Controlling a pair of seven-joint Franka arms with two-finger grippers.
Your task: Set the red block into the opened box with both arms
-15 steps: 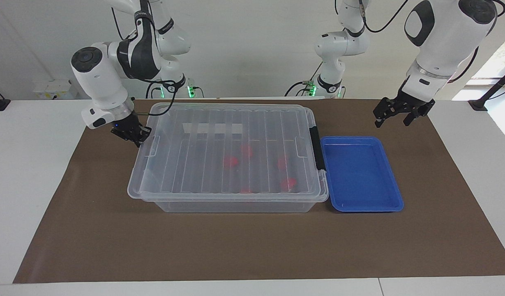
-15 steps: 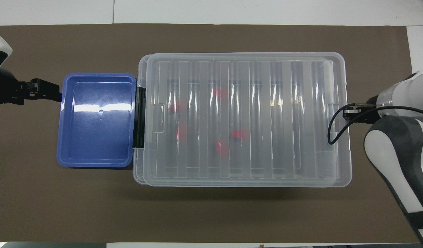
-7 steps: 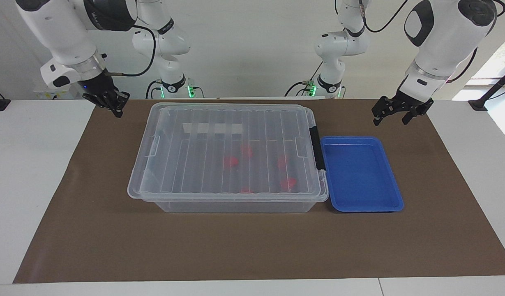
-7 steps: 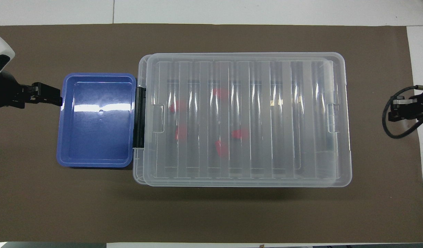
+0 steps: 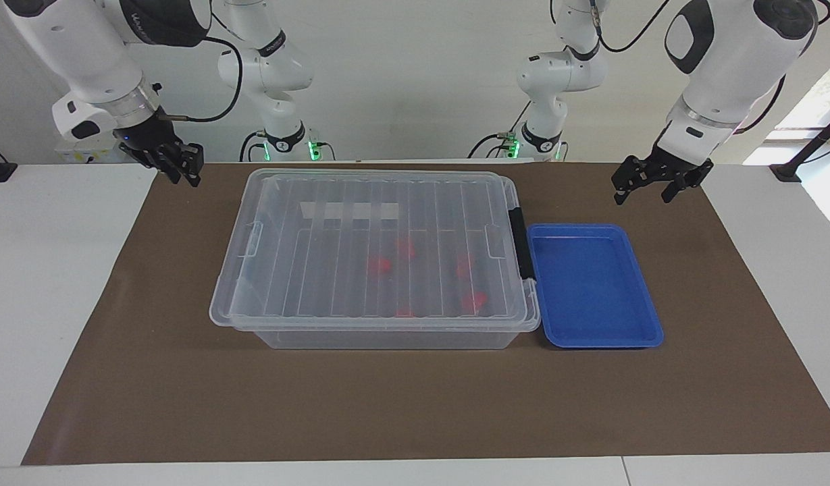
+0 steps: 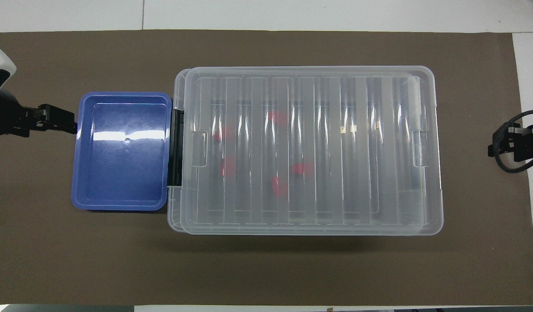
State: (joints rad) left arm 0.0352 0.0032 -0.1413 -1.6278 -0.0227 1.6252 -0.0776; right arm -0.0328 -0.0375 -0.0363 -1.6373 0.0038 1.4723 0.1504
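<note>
While the ribbed clear lid (image 5: pixel 381 243) is lying flat over the large transparent plastic storage box (image 5: pixel 377 260), several small bright-red blocks (image 6: pixel 303 168) are showing blurred through it, resting on the box floor toward the latch end. They are sitting inside already, so the placing appears done and the lid is covering them, probably to keep them contained. The black latch (image 5: pixel 519 243) is standing on the end that faces the shallow blue plastic tray (image 5: pixel 593 287), which is sitting just beside the box, toward the left arm's end of the brown mat on the tabletop (image 5: pixel 50 283), and is holding nothing.

The right gripper (image 5: pixel 175 165) is hanging over the mat's edge at the right arm's end, apart from the box; whether its jaws are spread or shut I cannot tell. The left gripper (image 5: pixel 651 185) is hovering over the mat close to the tray with its jaws spread wide and gripping nothing. Both grippers are standing clear of the box, likely because nothing there needs holding. The slimmer white arms with green-lit bases (image 5: pixel 279 74) are waiting by the wall.
</note>
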